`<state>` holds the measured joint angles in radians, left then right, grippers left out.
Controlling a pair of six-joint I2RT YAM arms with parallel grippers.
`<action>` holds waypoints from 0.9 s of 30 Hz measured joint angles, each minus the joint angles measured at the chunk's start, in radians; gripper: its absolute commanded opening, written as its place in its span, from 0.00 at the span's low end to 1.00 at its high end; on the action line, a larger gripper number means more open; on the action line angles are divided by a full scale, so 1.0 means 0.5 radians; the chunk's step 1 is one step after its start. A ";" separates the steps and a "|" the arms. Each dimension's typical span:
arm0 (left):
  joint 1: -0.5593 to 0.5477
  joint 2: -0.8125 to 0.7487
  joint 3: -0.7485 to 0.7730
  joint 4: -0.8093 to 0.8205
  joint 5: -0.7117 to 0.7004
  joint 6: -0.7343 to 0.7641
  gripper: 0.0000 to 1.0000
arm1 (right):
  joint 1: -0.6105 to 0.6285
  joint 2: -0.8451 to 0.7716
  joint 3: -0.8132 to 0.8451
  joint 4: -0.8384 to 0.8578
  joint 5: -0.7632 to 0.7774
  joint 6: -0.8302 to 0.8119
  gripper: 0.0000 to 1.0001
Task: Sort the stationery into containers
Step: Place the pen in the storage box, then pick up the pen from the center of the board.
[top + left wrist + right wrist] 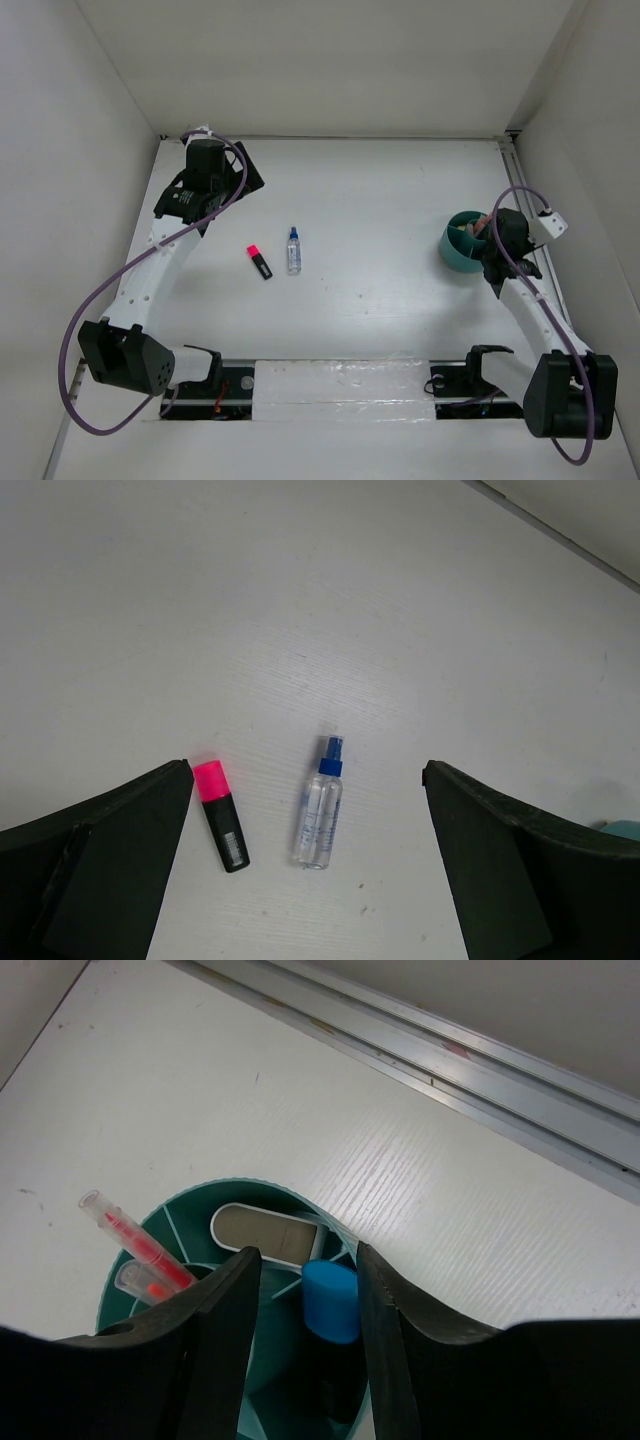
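Observation:
A black marker with a pink cap and a clear blue-capped bottle lie side by side on the table left of centre. They also show in the left wrist view, marker and bottle. My left gripper is open and empty, high at the far left, well away from them. The teal-green cup stands at the right. My right gripper hangs over it with jaws parted around a blue-capped marker standing inside; a gap shows on the left side. Clear-capped pens and a tan piece also sit in the cup.
A metal rail runs along the table's right edge just behind the cup. White walls close in the left, far and right sides. A shiny taped strip lies between the arm bases at the near edge.

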<state>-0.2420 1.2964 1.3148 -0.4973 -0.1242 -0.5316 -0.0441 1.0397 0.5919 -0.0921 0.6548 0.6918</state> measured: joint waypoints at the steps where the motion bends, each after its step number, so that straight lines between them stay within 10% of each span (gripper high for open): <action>1: 0.000 0.000 0.000 0.000 0.000 0.000 1.00 | 0.002 0.000 0.000 -0.006 0.003 0.002 0.49; 16: 0.000 0.000 0.000 -0.005 -0.093 -0.020 1.00 | 0.225 -0.258 0.074 -0.120 0.005 0.002 0.53; 27: 0.090 0.114 0.046 -0.202 -0.411 -0.256 1.00 | 1.342 0.222 0.816 -0.158 -0.154 -0.298 0.58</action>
<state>-0.1970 1.3533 1.3376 -0.5983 -0.3298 -0.6598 0.6270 1.1507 1.0000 -0.1711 0.5777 0.5430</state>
